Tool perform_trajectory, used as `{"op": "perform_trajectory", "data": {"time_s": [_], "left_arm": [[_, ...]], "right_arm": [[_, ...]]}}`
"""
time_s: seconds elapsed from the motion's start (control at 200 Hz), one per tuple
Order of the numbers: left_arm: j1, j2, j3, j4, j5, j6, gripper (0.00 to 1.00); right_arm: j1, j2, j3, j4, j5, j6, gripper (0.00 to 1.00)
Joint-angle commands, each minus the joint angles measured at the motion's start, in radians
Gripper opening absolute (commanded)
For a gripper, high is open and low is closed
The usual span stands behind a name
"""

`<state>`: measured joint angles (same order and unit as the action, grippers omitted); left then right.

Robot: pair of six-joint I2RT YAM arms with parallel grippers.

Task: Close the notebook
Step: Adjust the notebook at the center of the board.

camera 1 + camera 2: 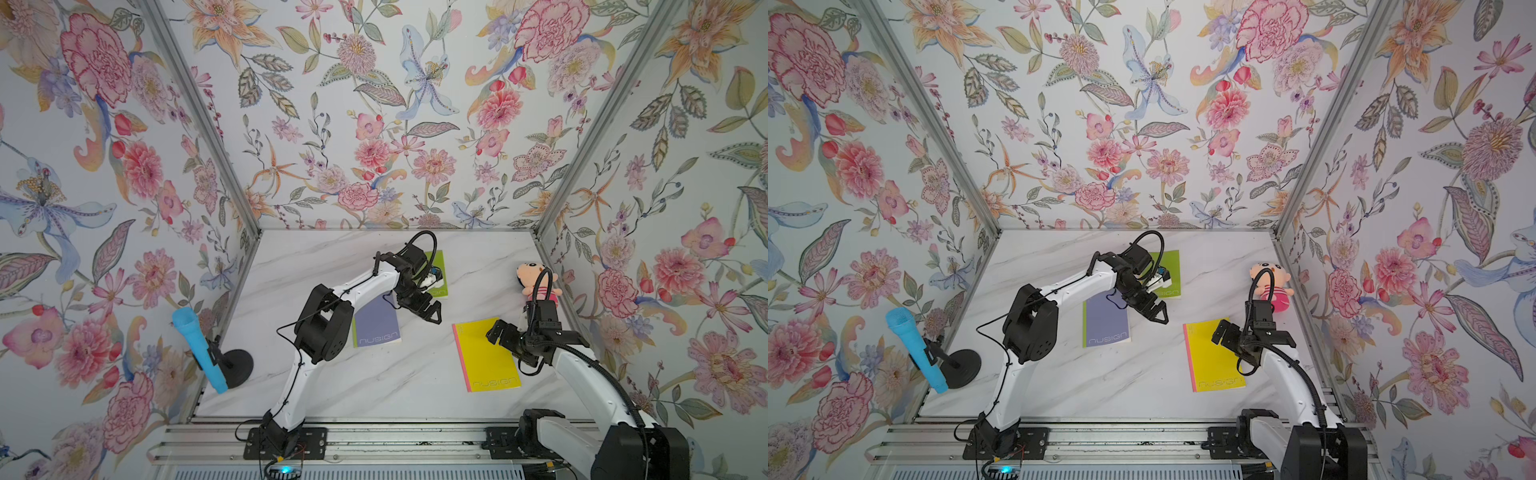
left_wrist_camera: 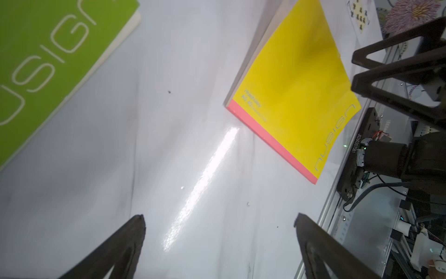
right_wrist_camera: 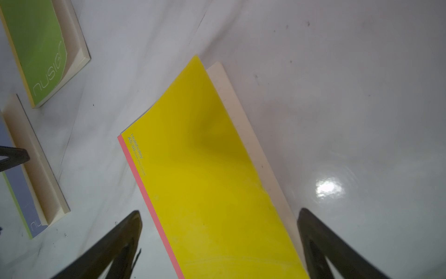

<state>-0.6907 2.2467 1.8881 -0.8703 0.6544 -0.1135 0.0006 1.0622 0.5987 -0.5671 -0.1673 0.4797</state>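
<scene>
A yellow notebook [image 1: 478, 361] [image 1: 1212, 361] with a pink spine lies on the right of the marble table. Its cover [image 3: 205, 169] rests over the pages, slightly bowed, and a cream strip of page shows along the free edge. My right gripper [image 1: 509, 347] [image 3: 218, 212] hovers open over the notebook's far right part and holds nothing. My left gripper [image 1: 434, 312] [image 2: 219, 216] is open and empty above bare table, between a purple notebook [image 1: 376, 324] and a green notebook [image 1: 439, 259]. In the left wrist view the yellow notebook [image 2: 296, 91] also appears shut.
A plush doll [image 1: 536, 282] sits by the right wall, behind my right arm. A blue microphone [image 1: 199, 349] leans on a black stand at the left wall. Floral walls close three sides, and a metal rail [image 1: 374, 440] runs along the front.
</scene>
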Motion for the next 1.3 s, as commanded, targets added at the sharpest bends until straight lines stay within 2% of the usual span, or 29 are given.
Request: {"op": "perform_trajectory", "data": {"time_s": [0.0,0.555,1.291], "left_arm": [[0.001,-0.001,-0.04,0.023,-0.049,0.035,1.0],[0.014,-0.029,-0.191,0.029,-0.19,0.056,1.0],[0.028,-0.115,-0.281,0.019,-0.213,0.074,1.0]], "right_arm": [[0.011,0.022,-0.021,0.03,0.048,0.019,1.0],[0.033,0.088,-0.089,0.095,0.108,0.043,1.0],[0.149,0.094,-0.119,0.135,0.084,0.125,1.0]]}}
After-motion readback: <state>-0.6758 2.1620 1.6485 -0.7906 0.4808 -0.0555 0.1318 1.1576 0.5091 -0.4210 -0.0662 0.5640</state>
